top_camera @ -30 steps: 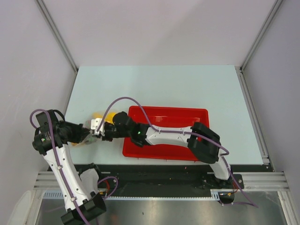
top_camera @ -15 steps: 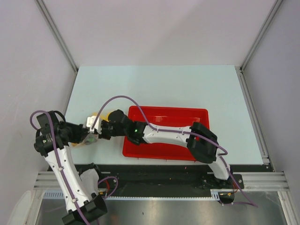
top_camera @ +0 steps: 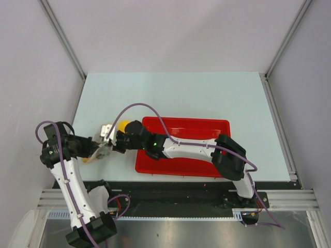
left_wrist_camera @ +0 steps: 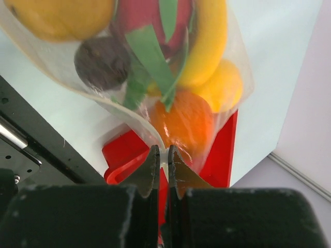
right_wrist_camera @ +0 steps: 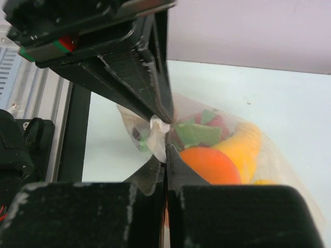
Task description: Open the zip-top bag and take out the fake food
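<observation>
Bag (left_wrist_camera: 57, 59) of plastic fruit (left_wrist_camera: 183, 121), just past the fingertips. Left gripper (left_wrist_camera: 162, 155) and right gripper (right_wrist_camera: 165, 156) each clench its thin edge.

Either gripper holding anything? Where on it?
Both: left gripper and right gripper each pinch the zip-top bag by its plastic edge; fake food inside.

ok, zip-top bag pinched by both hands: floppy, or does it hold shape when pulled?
Likely floppy: the zip-top bag film creases where the left hand pinches it. The contents probably dominate how it handles: the orange, banana and dark round fruit crowd inside and could shift if the right hand pulls.
</observation>
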Controlling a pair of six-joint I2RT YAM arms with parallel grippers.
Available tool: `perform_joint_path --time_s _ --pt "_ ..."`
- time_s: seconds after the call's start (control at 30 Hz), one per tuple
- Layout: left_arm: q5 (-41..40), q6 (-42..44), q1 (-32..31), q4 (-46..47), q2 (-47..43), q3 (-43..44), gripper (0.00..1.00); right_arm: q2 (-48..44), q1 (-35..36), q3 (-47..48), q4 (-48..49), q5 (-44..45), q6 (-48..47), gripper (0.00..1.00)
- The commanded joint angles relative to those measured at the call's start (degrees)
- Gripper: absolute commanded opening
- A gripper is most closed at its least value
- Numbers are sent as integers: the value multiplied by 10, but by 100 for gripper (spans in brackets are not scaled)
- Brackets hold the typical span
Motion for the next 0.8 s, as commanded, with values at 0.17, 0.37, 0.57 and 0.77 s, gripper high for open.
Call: perform_joint_path --time_s 0.17,0.37,0.57,0.77 --pt "-96 24 6 12 9 8 0 -107 -67 -29 129 -1 72 0" --pt "-169 61 17 -11 33 59 0 -108 -105 -29 142 -6 96 0" --pt "-158 85 24 -15 23 78 0 -89 -133 -10 154 -43 114 0" --pt "186 144 19 172 3 45 45 -88 -134 -20 168 -130 123 0"
